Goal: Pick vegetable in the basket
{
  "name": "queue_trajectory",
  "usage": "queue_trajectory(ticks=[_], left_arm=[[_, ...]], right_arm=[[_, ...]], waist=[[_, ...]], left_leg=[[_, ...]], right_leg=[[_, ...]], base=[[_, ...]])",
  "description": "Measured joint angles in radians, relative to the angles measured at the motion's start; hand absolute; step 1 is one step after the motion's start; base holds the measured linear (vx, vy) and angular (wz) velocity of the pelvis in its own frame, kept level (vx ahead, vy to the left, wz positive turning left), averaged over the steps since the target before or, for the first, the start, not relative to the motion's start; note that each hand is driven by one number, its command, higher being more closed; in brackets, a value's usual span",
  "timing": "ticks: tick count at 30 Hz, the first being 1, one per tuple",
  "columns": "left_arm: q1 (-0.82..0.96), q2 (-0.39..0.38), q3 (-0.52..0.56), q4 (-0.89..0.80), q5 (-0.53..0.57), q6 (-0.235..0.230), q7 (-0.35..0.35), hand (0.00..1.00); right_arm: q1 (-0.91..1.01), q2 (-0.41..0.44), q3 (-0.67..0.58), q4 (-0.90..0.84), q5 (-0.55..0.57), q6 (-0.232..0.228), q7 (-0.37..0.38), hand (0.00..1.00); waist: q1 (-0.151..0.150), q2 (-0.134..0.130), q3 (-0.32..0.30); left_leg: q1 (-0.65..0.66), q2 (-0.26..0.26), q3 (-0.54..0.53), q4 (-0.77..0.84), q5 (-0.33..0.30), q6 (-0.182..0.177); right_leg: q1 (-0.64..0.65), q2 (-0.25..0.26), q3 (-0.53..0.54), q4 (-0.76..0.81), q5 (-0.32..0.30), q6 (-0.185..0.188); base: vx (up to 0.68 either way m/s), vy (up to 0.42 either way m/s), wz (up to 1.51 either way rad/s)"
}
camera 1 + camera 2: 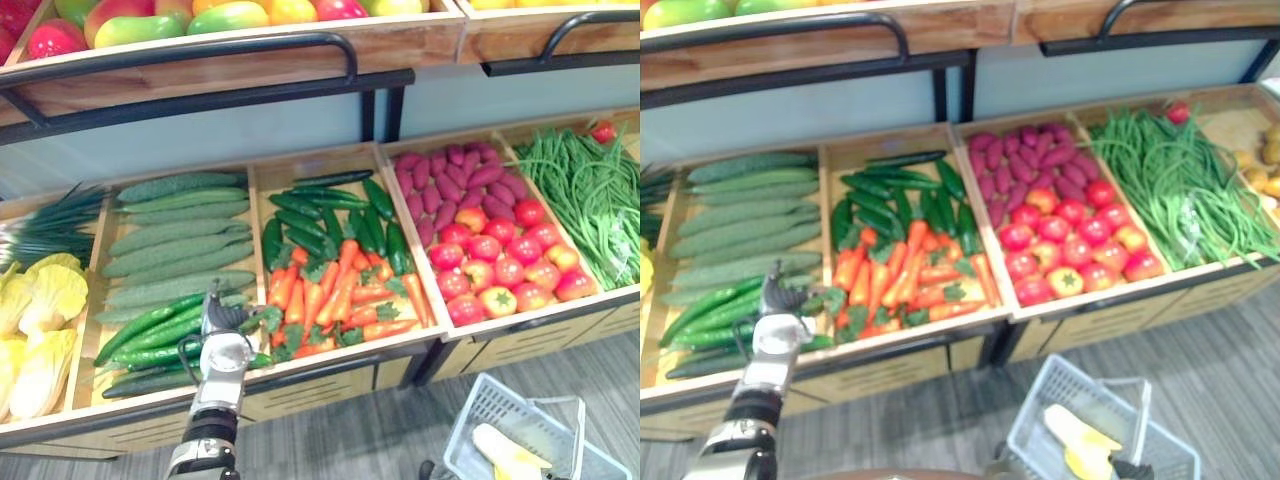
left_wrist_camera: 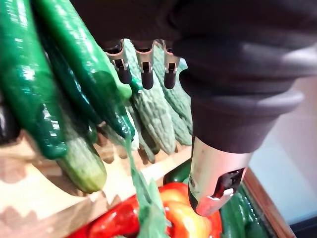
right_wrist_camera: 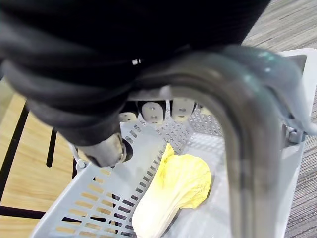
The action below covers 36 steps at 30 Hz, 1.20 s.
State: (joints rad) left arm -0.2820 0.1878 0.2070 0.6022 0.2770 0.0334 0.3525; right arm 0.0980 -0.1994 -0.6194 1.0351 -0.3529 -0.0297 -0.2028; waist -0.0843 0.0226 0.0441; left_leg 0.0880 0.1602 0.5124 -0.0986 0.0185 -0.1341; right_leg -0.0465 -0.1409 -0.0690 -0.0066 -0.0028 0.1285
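Observation:
My left hand (image 1: 222, 338) hovers over the long smooth green cucumbers (image 1: 150, 335) at the front of the second wooden bin, fingers (image 2: 143, 69) straight and holding nothing. Their dark tips sit just above the cucumbers (image 2: 84, 64). Low on the right hangs a grey plastic basket (image 1: 470, 420) with a pale yellow cabbage (image 3: 173, 193) lying inside. My right hand (image 3: 153, 111) is curled round the basket's metal handle (image 3: 247, 124).
Bumpy green gourds (image 1: 180, 240) lie behind the cucumbers. Carrots (image 1: 340, 295) and dark cucumbers (image 1: 320, 215) share the adjoining bin; then come tomatoes (image 1: 500, 265), purple sweet potatoes (image 1: 450, 180) and green beans (image 1: 590, 190). Cabbages (image 1: 40, 320) lie far left. A fruit shelf (image 1: 200, 20) overhangs the bins.

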Motion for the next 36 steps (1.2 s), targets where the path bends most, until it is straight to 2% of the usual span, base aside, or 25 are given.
queue_trajectory(ticks=[4,11,15,25,36], left_arm=[[0.000,-0.028,-0.012,-0.008,0.000,0.000,0.000,0.00],[0.000,-0.030,-0.046,-0.097,0.005,0.000,0.013,0.00],[0.001,-0.032,-0.047,-0.110,0.052,0.002,0.026,0.00],[0.008,-0.032,-0.044,-0.092,0.093,0.042,0.036,0.00],[-0.008,-0.035,-0.043,-0.007,0.092,0.050,0.048,0.00]], right_arm=[[-0.010,0.000,0.001,0.000,0.000,0.000,-0.006,1.00],[-0.004,0.001,0.002,-0.003,0.000,0.000,-0.010,1.00],[0.000,0.002,0.002,-0.006,0.000,0.000,-0.012,1.00],[-0.002,0.022,0.008,-0.012,0.001,-0.003,-0.032,1.00],[-0.016,0.024,0.047,-0.044,0.004,-0.004,-0.038,1.00]], waist=[[-0.007,0.001,0.002],[-0.022,0.003,0.006],[-0.023,0.002,0.010],[-0.025,-0.004,0.027],[-0.026,0.005,0.055]], left_leg=[[0.000,-0.001,-0.001,0.000,0.000,0.000],[0.004,-0.001,0.001,0.000,-0.002,-0.003],[0.008,0.000,0.006,0.000,-0.003,-0.004],[0.020,0.002,0.029,0.000,-0.011,-0.008],[0.008,0.006,0.054,0.000,-0.013,-0.011]], right_leg=[[0.000,0.000,0.002,0.000,0.000,0.000],[-0.001,0.000,0.007,0.004,0.000,0.000],[-0.002,0.001,0.013,0.006,0.000,0.000],[-0.001,0.005,0.032,0.004,0.000,0.000],[-0.033,0.013,0.054,0.007,0.002,-0.002]], base=[[0.00,0.000,0.00],[0.00,-0.002,0.00],[-0.01,-0.008,-0.02],[0.00,-0.011,-0.05],[-0.01,-0.026,-0.07]])
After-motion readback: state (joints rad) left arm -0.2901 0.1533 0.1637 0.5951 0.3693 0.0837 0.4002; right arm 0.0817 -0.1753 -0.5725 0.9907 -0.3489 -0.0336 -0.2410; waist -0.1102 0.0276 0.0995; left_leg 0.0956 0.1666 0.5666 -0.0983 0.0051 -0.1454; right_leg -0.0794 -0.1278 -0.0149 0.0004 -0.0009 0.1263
